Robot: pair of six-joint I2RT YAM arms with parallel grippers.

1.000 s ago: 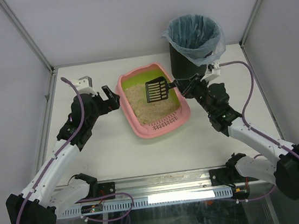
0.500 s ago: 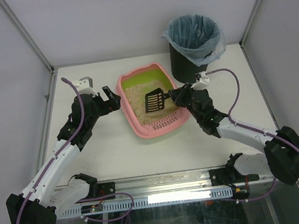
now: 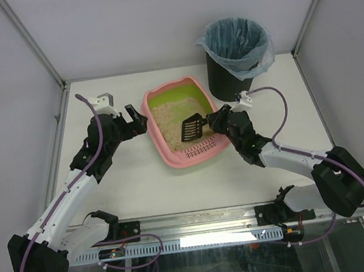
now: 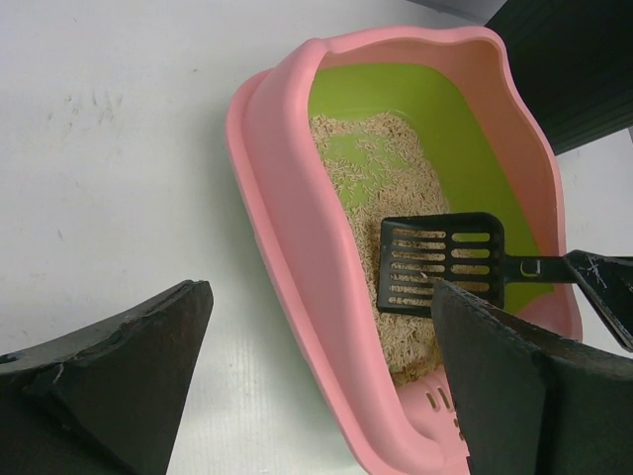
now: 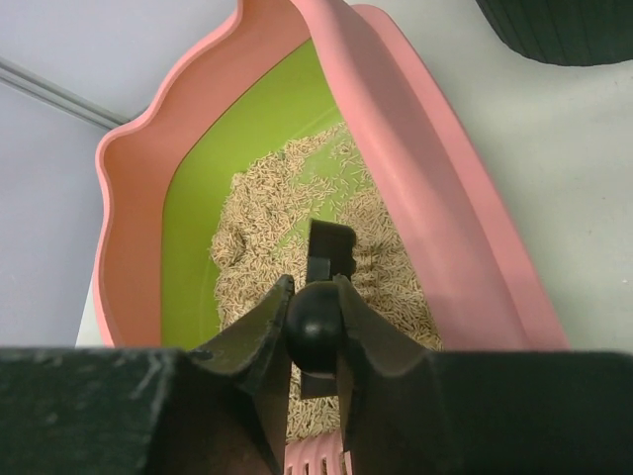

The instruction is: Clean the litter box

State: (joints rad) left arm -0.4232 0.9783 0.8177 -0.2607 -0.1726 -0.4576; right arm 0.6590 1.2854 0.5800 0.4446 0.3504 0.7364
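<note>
Top external view showed the pink litter box (image 3: 197, 152) sitting on the white table (image 3: 175, 191), in the middle between the two arms. It had a green inside, and sandy litter (image 3: 168, 128) lay in it, with a slotted grille at the end near the arms. A black bin (image 3: 227, 79) with a blue bag (image 3: 233, 40) stood just behind the box, at its right corner. The right gripper (image 3: 220, 119) reached over the right wall of the box. Its two fingers were loosening around the round end of the handle of a black scoop (image 3: 192, 127); the right wrist view showed this well. The scoop's flat slotted part was tipped down onto the litter, near the grille end. The left gripper (image 3: 136, 117) was just beside the left wall of the box, up near the far corner. Its fingers were spread wide apart with nothing between them. From the left wrist view the pink wall showed between the two dark fingers, but I could not tell if they touched it.
</note>
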